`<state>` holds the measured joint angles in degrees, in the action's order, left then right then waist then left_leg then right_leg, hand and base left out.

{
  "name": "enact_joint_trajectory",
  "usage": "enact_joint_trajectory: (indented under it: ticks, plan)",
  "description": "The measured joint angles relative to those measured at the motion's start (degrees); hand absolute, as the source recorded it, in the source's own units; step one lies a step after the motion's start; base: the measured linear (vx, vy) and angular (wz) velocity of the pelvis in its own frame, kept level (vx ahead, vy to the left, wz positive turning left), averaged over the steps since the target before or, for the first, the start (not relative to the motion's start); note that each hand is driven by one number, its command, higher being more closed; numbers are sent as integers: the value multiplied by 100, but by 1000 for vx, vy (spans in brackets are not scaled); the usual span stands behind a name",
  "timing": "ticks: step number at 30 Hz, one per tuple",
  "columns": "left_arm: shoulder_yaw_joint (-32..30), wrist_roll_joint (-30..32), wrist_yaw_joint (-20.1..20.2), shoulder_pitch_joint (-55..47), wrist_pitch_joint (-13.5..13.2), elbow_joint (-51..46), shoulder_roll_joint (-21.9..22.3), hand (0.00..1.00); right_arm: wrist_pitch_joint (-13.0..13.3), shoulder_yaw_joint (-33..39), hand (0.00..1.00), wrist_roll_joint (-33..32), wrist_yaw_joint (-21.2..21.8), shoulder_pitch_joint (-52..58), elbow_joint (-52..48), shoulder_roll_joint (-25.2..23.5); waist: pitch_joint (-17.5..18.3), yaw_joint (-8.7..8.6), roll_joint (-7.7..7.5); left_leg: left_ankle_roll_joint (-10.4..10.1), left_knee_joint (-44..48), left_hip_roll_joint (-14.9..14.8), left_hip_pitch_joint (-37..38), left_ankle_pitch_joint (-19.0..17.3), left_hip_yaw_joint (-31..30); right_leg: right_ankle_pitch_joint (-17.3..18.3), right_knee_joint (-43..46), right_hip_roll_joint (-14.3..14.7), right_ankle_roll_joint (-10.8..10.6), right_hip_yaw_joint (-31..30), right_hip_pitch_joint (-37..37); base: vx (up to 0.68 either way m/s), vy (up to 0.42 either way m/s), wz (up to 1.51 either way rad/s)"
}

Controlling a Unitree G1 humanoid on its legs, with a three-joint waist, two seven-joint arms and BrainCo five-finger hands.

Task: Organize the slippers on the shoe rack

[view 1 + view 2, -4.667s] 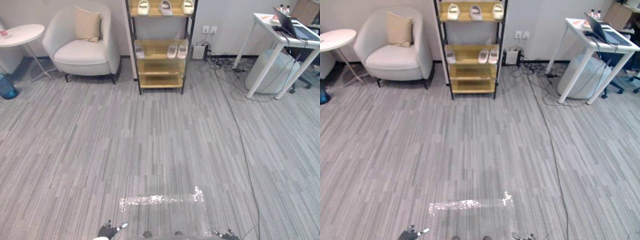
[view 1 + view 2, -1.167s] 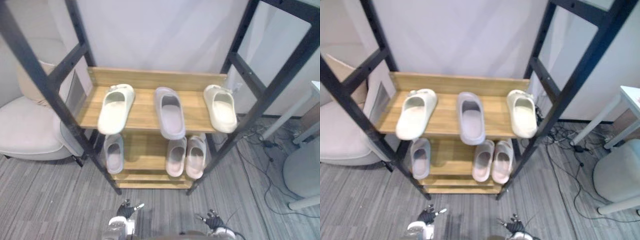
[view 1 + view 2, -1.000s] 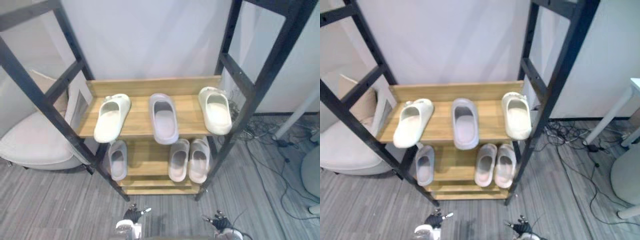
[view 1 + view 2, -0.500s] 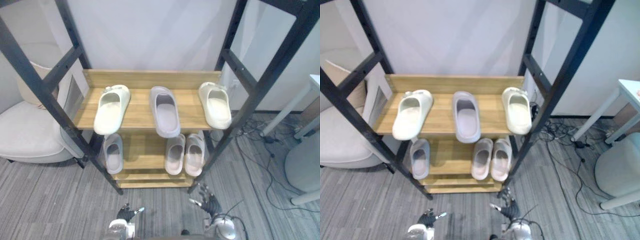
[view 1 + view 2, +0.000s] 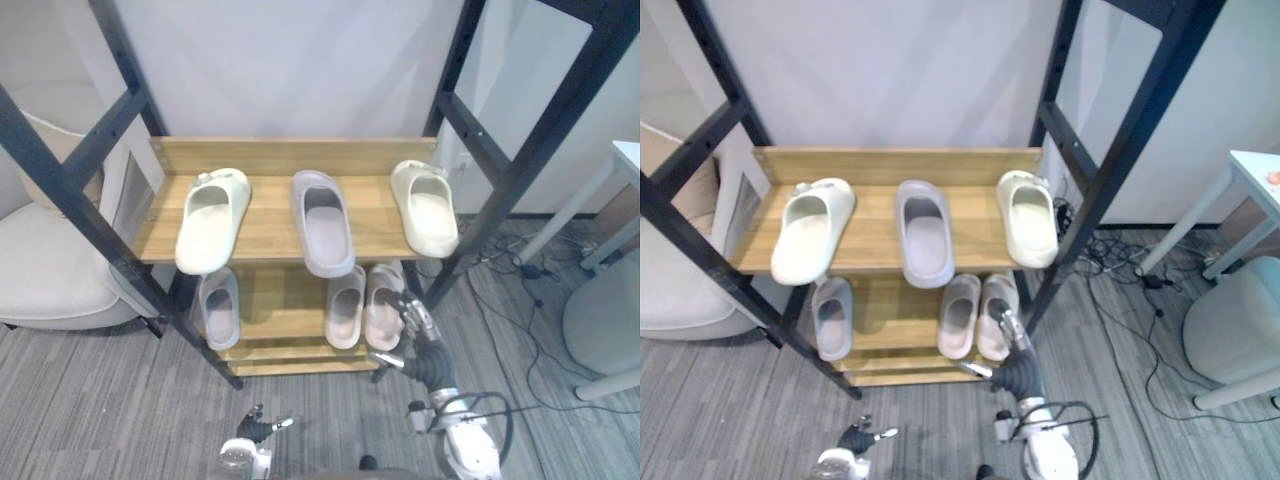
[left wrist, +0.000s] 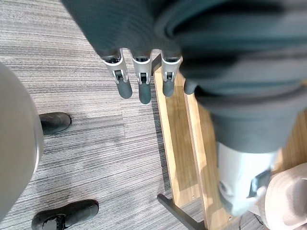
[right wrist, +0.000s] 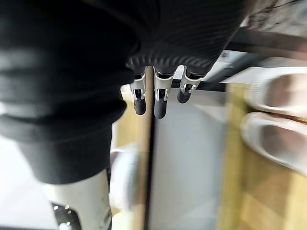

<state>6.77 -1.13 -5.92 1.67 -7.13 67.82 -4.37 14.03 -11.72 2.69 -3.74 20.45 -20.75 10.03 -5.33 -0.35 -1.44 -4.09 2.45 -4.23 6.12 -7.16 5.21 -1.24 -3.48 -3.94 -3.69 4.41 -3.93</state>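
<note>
The shoe rack (image 5: 270,232) has a black frame and wooden shelves. Its upper shelf carries a cream slipper (image 5: 212,218) at the left, a grey slipper (image 5: 322,222) in the middle and a cream slipper (image 5: 424,207) at the right. On the shelf below lie a grey slipper (image 5: 218,307) at the left and a pale pair (image 5: 345,305) (image 5: 383,303) at the right. My right hand (image 5: 420,345) is raised, open, just in front of the pale pair's right slipper, holding nothing. My left hand (image 5: 252,425) hangs low and open by the rack's foot; its fingers (image 6: 144,88) point past the lowest shelf (image 6: 180,139).
A pale armchair (image 5: 40,270) stands left of the rack. To the right are a white table's legs (image 5: 570,215), a rounded pale grey object (image 5: 605,330) and cables (image 5: 520,275) on the grey carpet.
My right hand has risen from the bottom edge up to the lower shelf's right pair. The view has shifted slightly. My left hand stays low.
</note>
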Motion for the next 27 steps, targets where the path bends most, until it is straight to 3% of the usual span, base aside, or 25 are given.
enact_joint_trajectory:
  ticks: [10,14,27]
  plan:
    - [-96,-4,8,-122,14,17,-187,0,11,432,0,130,-365,-1416,-44,591,-2,36,-21,19,-15,18,-148,18,-242,-15,-44,-4,2,200,-6,7,-7,10]
    - [-124,-5,91,-142,12,-34,-193,0,-31,489,0,-56,-396,-2483,834,1051,4,54,-36,23,3,25,-211,20,-327,-14,-68,-8,2,289,-9,9,-2,10]
    - [-129,-8,128,-177,13,-216,-208,0,-415,478,0,-39,-635,-4484,2956,1282,-22,143,-74,45,0,41,-395,48,-422,-14,-36,-17,4,369,139,-6,1,3]
